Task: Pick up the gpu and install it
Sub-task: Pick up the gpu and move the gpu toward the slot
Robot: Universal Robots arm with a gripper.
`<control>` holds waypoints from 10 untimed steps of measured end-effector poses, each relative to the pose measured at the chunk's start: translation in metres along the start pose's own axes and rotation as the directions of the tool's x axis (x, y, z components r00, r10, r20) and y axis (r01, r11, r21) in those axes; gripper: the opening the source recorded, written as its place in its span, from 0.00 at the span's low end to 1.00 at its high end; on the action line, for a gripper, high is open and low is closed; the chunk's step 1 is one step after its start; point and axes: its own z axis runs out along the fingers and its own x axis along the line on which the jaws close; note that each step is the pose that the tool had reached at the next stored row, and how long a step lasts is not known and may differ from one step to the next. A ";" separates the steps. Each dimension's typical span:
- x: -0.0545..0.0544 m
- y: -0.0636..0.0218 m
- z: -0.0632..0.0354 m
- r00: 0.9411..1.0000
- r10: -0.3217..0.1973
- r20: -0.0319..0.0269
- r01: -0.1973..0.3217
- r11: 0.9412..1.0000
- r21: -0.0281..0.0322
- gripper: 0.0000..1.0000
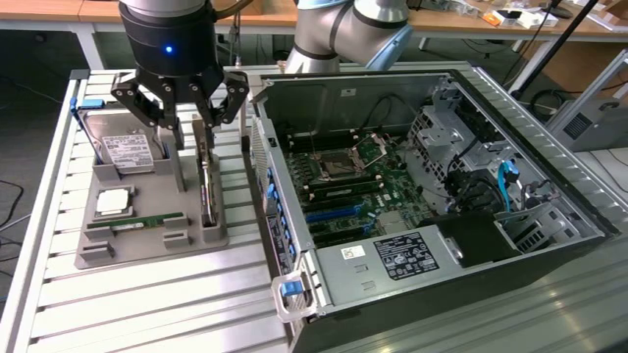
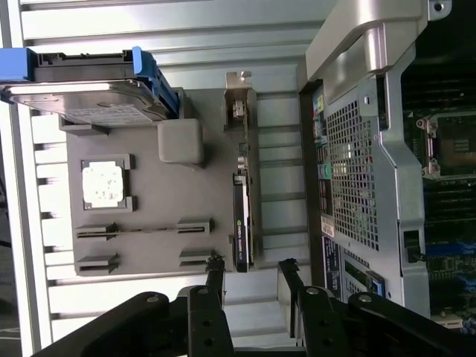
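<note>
The gpu (image 1: 207,184) is a thin dark card with a silvery bracket. It stands on edge in a slot of the grey holder tray (image 1: 147,248), on the side nearest the computer case. In the wrist view the gpu (image 2: 242,212) runs lengthwise just ahead of my fingertips. My gripper (image 1: 187,121) hangs open above the card's far end without touching it. Its two black fingers (image 2: 216,277) stand apart in the wrist view, roughly in line with the card's edge, and nothing is between them.
The tray also holds a silver hard drive (image 1: 125,149) with blue rails, a square processor (image 1: 114,200) and a green RAM stick (image 1: 137,220). The open computer case (image 1: 471,81) lies to the exterior view's right, with its motherboard (image 1: 343,173) and blue slots (image 1: 329,215) exposed. Its metal wall (image 2: 357,171) rises close beside the tray.
</note>
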 end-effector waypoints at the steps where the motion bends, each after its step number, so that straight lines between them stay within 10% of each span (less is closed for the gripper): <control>1: 0.000 0.0000 0.0003 1.000 0.000 0.000 0.000 1.000 0.000 0.42; 10: 0.000 -0.0001 0.0030 1.000 0.000 0.000 0.000 1.000 0.000 0.42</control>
